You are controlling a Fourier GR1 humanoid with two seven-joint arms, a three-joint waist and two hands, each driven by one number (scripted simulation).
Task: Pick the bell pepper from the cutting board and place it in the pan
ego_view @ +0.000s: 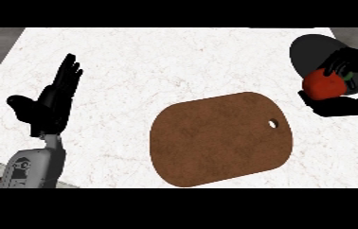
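Note:
A red bell pepper (321,84) sits in my right hand (340,67) at the right edge of the view, with black fingers curled over its top and the thumb under it. The pepper hangs at the near rim of the dark pan (311,50), which lies at the back right and is partly hidden by the hand. The brown cutting board (220,139) lies in the middle front with nothing on it. My left hand (49,102) stays open at the left, fingers up, resting.
The white marble counter (140,62) stretches between the board and the left hand. The board has a small hole (272,123) near its right edge. The counter's back edge runs along the top of the view.

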